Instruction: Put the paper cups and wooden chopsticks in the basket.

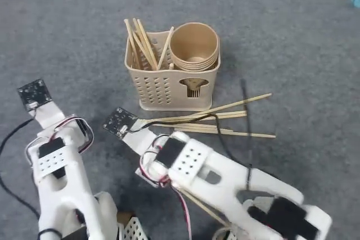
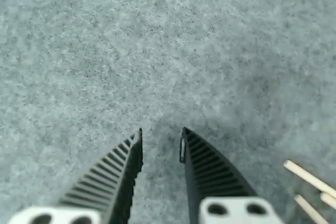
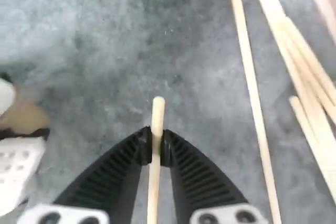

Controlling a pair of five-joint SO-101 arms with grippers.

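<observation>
The beige perforated basket (image 1: 163, 85) stands mid-table. A stack of paper cups (image 1: 194, 46) sits in its right compartment and several wooden chopsticks (image 1: 143, 43) lean in its left one. More loose chopsticks (image 1: 216, 119) lie on the carpet just in front of it. My right gripper (image 3: 156, 139) is shut on one chopstick (image 3: 157, 108), held low over the carpet beside the loose chopsticks (image 3: 294, 77). My left gripper (image 2: 161, 137) is open with nothing between its fingers, above bare carpet. Three chopstick ends (image 2: 310, 179) lie close to it.
Grey carpet (image 1: 292, 54) covers the table. The right arm (image 1: 225, 178) stretches from the front edge toward the loose chopsticks, and the left arm (image 1: 56, 167) stands at the front left. A black cable (image 1: 246, 116) crosses the loose chopsticks.
</observation>
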